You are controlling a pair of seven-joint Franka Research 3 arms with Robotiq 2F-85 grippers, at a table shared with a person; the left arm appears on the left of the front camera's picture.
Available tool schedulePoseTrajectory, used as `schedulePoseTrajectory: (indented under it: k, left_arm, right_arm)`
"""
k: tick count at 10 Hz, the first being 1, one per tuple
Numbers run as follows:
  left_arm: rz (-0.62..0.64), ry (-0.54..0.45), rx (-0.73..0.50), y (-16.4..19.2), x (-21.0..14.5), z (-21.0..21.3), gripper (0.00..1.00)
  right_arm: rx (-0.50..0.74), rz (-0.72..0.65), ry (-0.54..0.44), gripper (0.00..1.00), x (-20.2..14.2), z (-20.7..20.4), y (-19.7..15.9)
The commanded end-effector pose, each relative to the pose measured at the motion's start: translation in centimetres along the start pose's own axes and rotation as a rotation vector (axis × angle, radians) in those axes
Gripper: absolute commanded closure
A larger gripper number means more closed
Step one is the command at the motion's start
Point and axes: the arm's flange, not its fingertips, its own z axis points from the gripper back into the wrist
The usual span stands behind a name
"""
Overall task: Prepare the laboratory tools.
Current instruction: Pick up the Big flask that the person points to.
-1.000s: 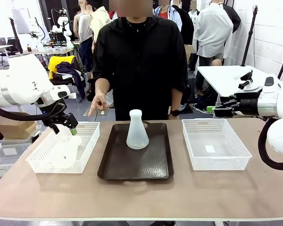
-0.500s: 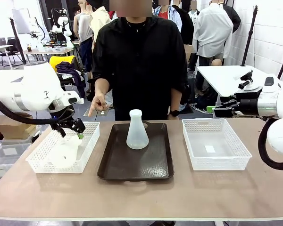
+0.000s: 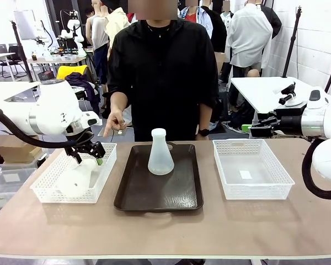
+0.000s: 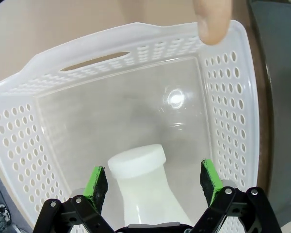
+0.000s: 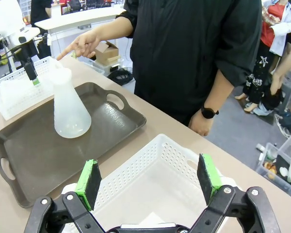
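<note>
Left gripper [image 4: 153,180], jaws spread, flanks the neck of a frosted translucent plastic conical flask [image 4: 138,194], apparently lying in the white mesh basket [image 4: 87,58]. It is probably light, slick and slightly flexible, so take the neck. Farther off, the second flask [image 3: 160,154] stands on the dark brown tray [image 3: 154,201]; the right gripper [image 5: 150,182] is spread too.

You see a frosted, translucent plastic flask [image 3: 160,161], a glossy perforated white plastic basket [image 4: 224,99], a smooth, faintly shiny brown tray [image 3: 154,196] and a matt counter [image 3: 165,234].
</note>
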Motion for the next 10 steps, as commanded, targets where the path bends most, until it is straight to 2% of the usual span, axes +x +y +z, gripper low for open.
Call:
schedulePoseTrajectory:
  k: [1,6,7,8,10]
  left_arm:
    - [0.026,0.026,0.020,-0.06,0.86,-0.74,0.00]
    - [0.035,0.012,0.053,0.73,1.00,-0.71,0.00]
    - [0.040,0.029,0.032,0.71,1.02,-0.72,0.03]
    - [0.037,0.037,0.036,0.76,1.02,-0.90,0.11]
    - [0.019,0.031,0.058,0.59,0.85,-0.68,0.44]
  right_arm:
    - [0.007,-0.006,0.006,0.00,0.35,-0.13,-0.13]
    - [0.007,-0.006,0.006,0.00,0.35,-0.13,-0.13]
    - [0.007,-0.006,0.006,0.00,0.35,-0.13,-0.13]
    - [0.007,-0.006,0.006,0.00,0.35,-0.13,-0.13]
    - [0.007,-0.006,0.006,0.00,0.35,-0.13,-0.13]
